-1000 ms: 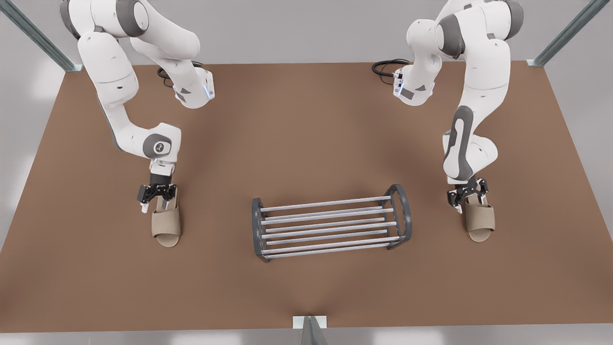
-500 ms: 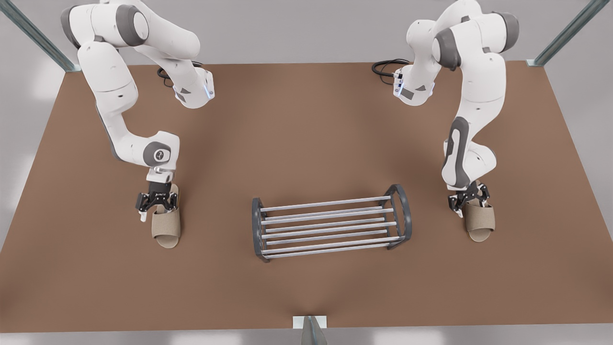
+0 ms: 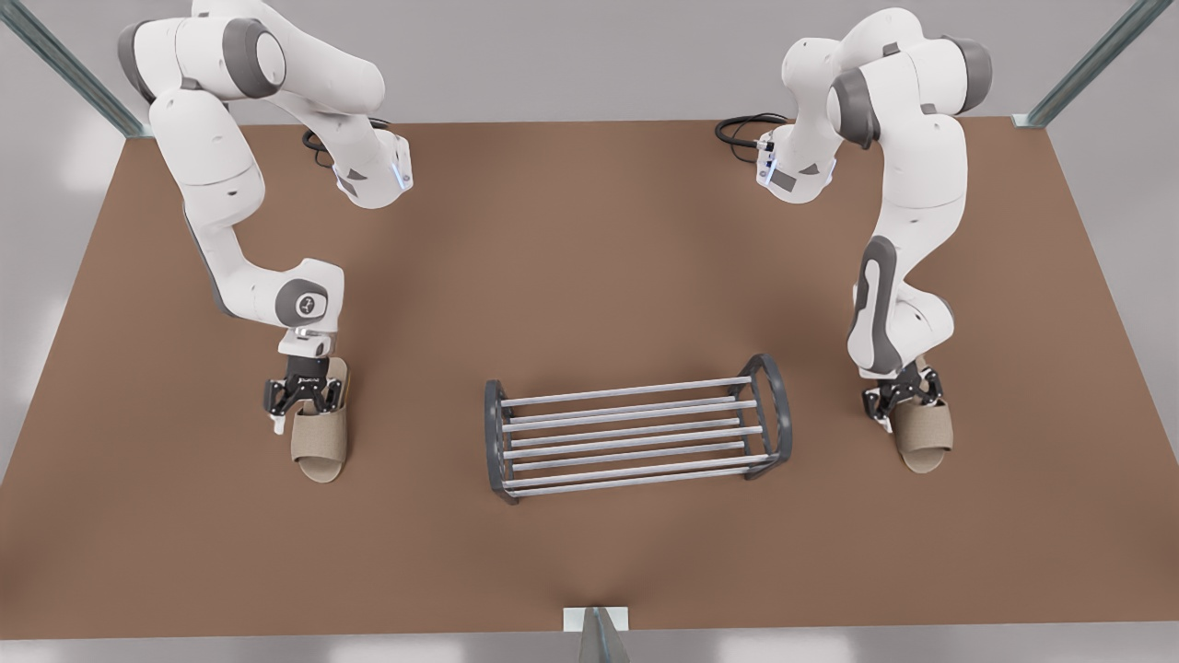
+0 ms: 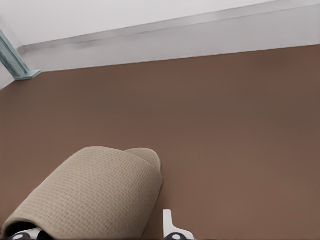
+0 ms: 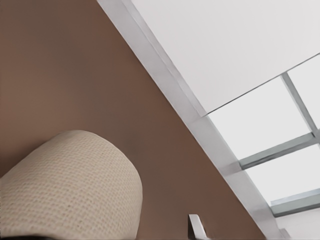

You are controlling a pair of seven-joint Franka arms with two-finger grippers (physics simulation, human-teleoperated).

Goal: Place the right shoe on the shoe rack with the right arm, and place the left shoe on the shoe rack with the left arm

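- Right pincer (image 3: 304, 398) has sunk onto the right shoe (image 3: 320, 447), jaws apart; left pincer (image 3: 901, 403) likewise at the left shoe (image 3: 924, 437)
- Shoes lie on the tabletop (image 3: 589, 258), 9 and 3 o'clock of the shoe rack (image 3: 636, 437); clamping seems next

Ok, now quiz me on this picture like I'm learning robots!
1. True or false: the rack holds a slipper.
2. How many slippers lie on the table?
3. The left tool and right tool are each at a slipper's: A toe, B heel end, C underside.
Key: 1 false. 2 two: left slipper, right slipper. 3 B.
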